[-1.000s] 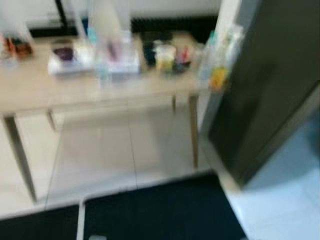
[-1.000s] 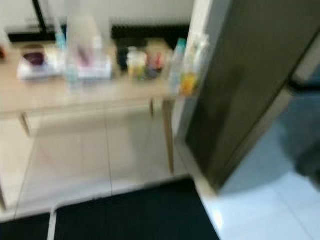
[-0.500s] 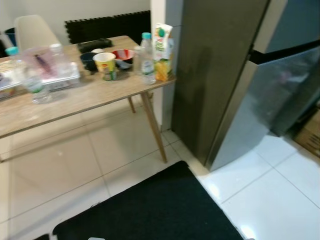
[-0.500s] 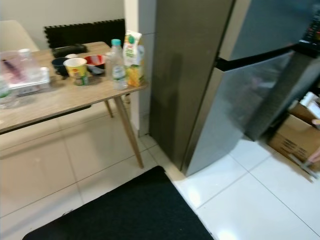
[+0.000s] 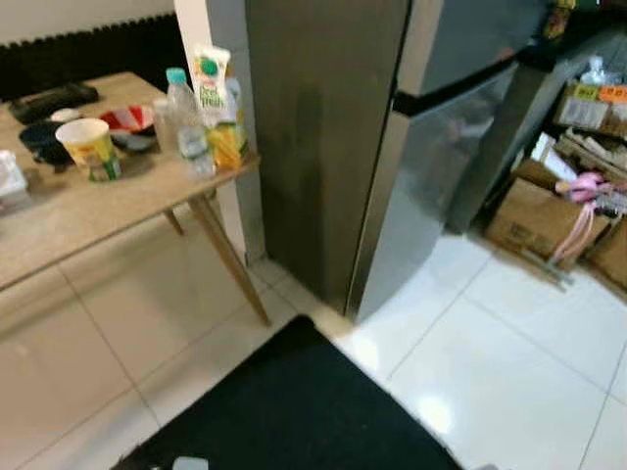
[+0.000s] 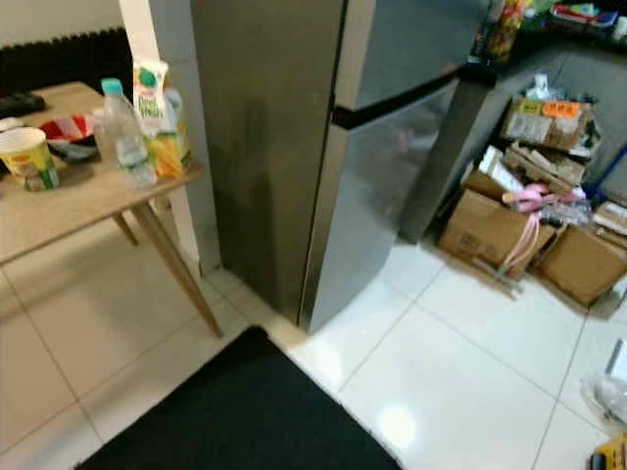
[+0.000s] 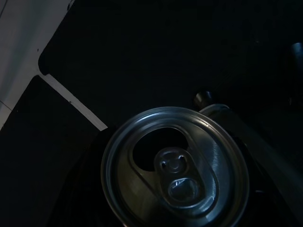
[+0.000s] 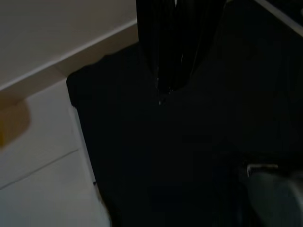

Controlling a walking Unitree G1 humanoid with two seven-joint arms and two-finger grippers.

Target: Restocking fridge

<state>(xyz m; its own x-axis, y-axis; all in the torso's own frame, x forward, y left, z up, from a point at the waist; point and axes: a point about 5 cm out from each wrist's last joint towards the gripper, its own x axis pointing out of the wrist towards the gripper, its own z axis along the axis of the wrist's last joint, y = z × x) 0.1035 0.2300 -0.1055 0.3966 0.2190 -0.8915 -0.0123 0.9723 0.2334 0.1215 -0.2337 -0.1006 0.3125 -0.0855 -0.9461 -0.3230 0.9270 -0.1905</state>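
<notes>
The drink can [image 7: 175, 168], its pull-tab top facing the left wrist camera, sits in the left gripper [image 7: 203, 156] low over the black floor mat [image 5: 294, 411]; the dark shapes hugging its sides look like the jaws closed around it, though the shade makes that hard to confirm. The right gripper [image 8: 173, 45] hangs idle over the same mat with its jaws pressed narrow together, holding nothing. Ahead stands the steel fridge [image 6: 362, 147], both doors shut. Half a second ago the wooden surface [image 5: 88, 211] with its juice carton [image 5: 211, 93], water bottle [image 5: 186, 122] and noodle cup [image 5: 91, 147] filled much of the head view; now it has slid to the left edge and cardboard boxes [image 6: 490, 220] appear to the right of the fridge, so the camera has swung rightward. That suggests the robot is turning from the pick-up spot to face the fridge, whose door must be opened before the can goes in.
</notes>
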